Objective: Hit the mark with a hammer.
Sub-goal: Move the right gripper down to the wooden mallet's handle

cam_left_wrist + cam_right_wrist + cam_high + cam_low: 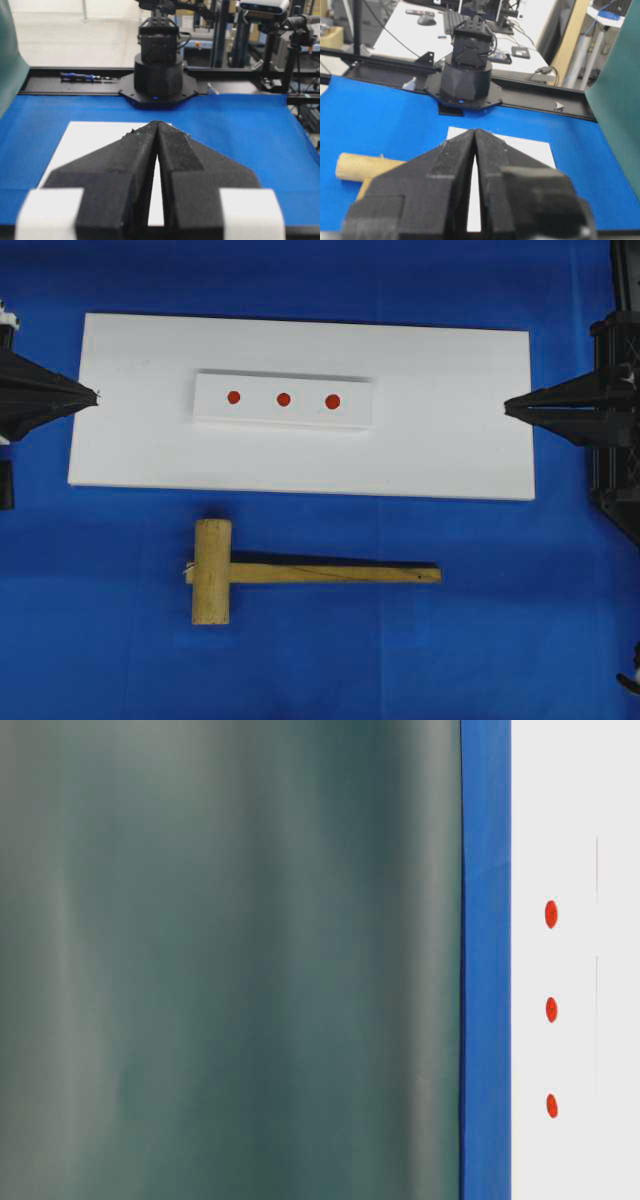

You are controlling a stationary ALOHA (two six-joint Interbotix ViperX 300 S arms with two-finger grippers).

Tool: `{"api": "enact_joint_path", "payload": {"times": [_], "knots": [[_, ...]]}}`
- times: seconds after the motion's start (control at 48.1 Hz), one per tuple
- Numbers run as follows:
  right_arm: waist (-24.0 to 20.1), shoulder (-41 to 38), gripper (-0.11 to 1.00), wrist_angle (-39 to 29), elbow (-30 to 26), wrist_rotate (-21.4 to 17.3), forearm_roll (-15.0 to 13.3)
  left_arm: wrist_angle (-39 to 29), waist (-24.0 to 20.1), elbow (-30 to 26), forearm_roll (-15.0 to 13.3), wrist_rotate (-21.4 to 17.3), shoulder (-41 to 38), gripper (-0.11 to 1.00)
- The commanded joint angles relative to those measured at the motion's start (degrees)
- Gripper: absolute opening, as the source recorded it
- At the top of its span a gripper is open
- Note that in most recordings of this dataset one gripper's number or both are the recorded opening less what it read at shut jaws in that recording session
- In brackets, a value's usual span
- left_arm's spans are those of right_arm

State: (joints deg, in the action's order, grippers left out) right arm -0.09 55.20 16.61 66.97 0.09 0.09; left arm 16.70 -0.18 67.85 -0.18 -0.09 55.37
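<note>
A blue cloth is covering the table, and a flat white board is lying across its far half with a raised white block at its middle. Three red dots are sitting in a row on the block; the mark, slightly the largest, is the one at the right end in the overhead view. The hammer is lying on the cloth just in front of the board, its thick head to the left and its flat handle pointing right.

The left gripper is waiting at the board's left edge and the right gripper at its right edge, each with its fingertips pressed together and nothing between them, both well apart from the hammer.

The step in hand appears to be the pickup. The right arm is probably the better choice: opening wide, coming down over the handle near its free end, and clamping across the flat faces so the head is not twisting during the swing onto the mark.
</note>
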Motion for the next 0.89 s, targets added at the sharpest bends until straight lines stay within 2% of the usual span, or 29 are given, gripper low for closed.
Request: {"api": "enact_joint_path", "payload": {"times": [0.0, 0.104, 0.229, 0.436, 0.561, 0.665, 0.727, 0.873], "knots": [[0.4, -0.9, 0.0, 0.1, -1.1, -0.2, 0.0, 0.3, 0.1, -1.4, -0.3, 0.4, -0.9, 0.0], [0.0, -3.3, -0.06, -3.3, -3.0, -0.4, 0.1, 0.4, 0.0, -1.5, -0.4, 0.4, -1.6, 0.0], [-2.0, -7.1, -0.06, -6.3, -5.8, -0.4, 0.3, 0.3, 0.1, -1.3, -0.4, 0.5, -1.9, 0.0], [-6.9, -15.8, -0.06, -6.7, -10.3, -1.6, 0.4, -0.6, 0.0, -1.3, -0.4, 0.8, -1.9, 0.0], [-8.3, -21.4, -0.02, -6.6, -12.5, -4.0, 0.8, -0.9, 0.0, -1.3, -0.4, 0.9, -1.9, 0.0], [-9.0, -26.9, 0.13, -5.5, -14.2, -7.3, 1.3, -1.2, 0.0, -1.2, -0.4, 0.9, -1.8, 0.0], [-9.8, -30.5, 0.28, -5.4, -15.8, -9.0, 1.4, -1.7, 0.0, -1.2, -0.4, 0.9, -1.7, 0.0], [-11.5, -37.7, 0.72, -5.4, -19.3, -9.8, 1.4, -1.8, 0.0, -1.1, -0.4, 0.9, -1.5, 0.0]]}}
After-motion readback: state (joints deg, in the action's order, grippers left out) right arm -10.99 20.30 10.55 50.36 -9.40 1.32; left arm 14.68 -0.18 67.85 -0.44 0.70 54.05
